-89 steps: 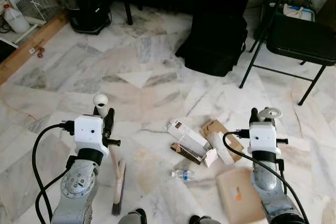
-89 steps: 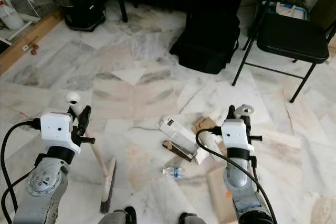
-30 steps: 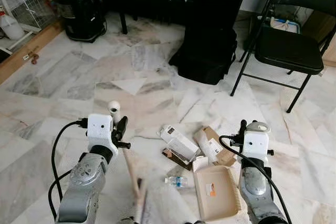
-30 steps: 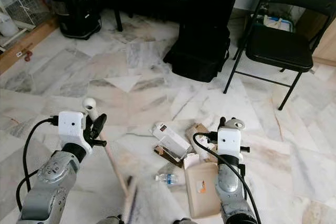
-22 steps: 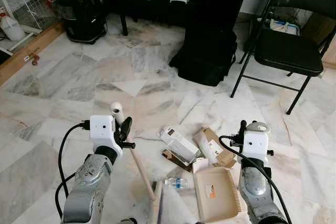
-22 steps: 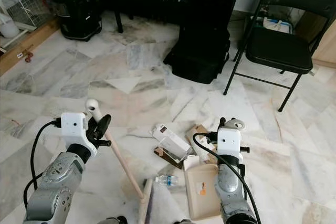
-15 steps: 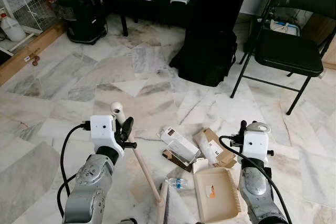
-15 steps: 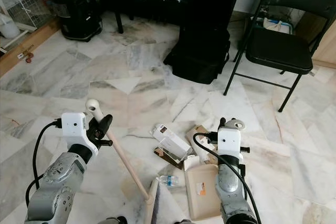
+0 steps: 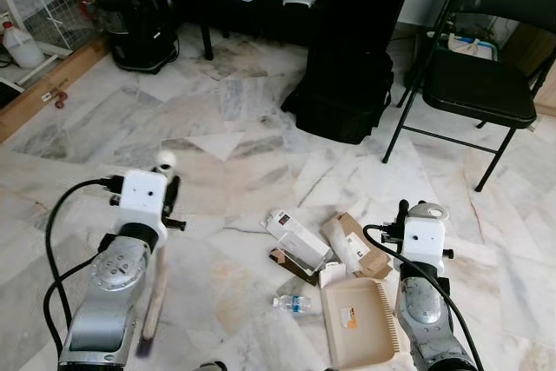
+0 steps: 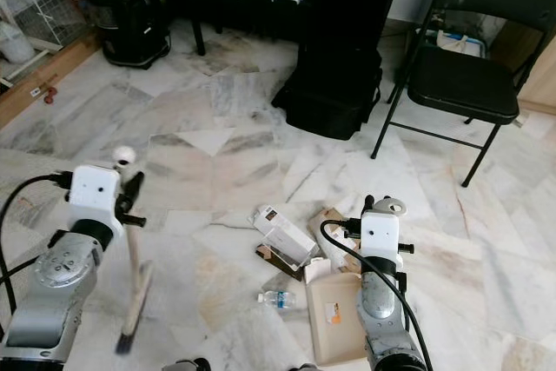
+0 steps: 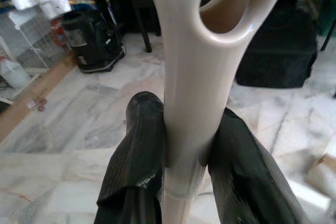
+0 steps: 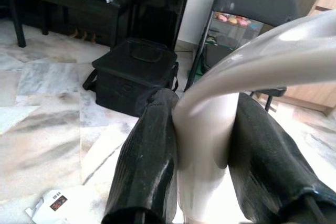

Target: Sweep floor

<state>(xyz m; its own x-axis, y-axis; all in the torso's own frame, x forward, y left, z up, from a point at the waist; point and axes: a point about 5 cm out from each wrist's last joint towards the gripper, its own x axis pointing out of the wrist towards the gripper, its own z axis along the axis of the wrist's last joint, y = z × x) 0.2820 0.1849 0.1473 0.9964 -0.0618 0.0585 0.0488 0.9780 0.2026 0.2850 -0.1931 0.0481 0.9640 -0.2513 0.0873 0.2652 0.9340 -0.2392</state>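
Note:
My left gripper (image 9: 170, 194) is shut on the pale handle (image 11: 194, 77) of a hand brush (image 10: 134, 301). The brush hangs down to the floor at my left, its bristle head blurred and well apart from the litter. My right gripper (image 9: 415, 213) is shut on the looped handle (image 12: 220, 103) of a beige dustpan (image 9: 356, 323), which lies flat on the marble floor. Just beyond the pan's far edge lie a white box (image 9: 297, 236), torn brown cardboard (image 9: 349, 234) and a small plastic bottle (image 9: 292, 303).
A black bag (image 9: 347, 84) sits on the floor ahead, with a black folding chair (image 9: 478, 76) to its right. A black bin (image 9: 135, 19) and a wooden floor strip (image 9: 43, 84) stand at the far left. Dark furniture lines the back.
The brush head had swept right, almost to the bottle, and has now swung back to my left with the left arm. The right gripper and dustpan have stayed put over the last second.

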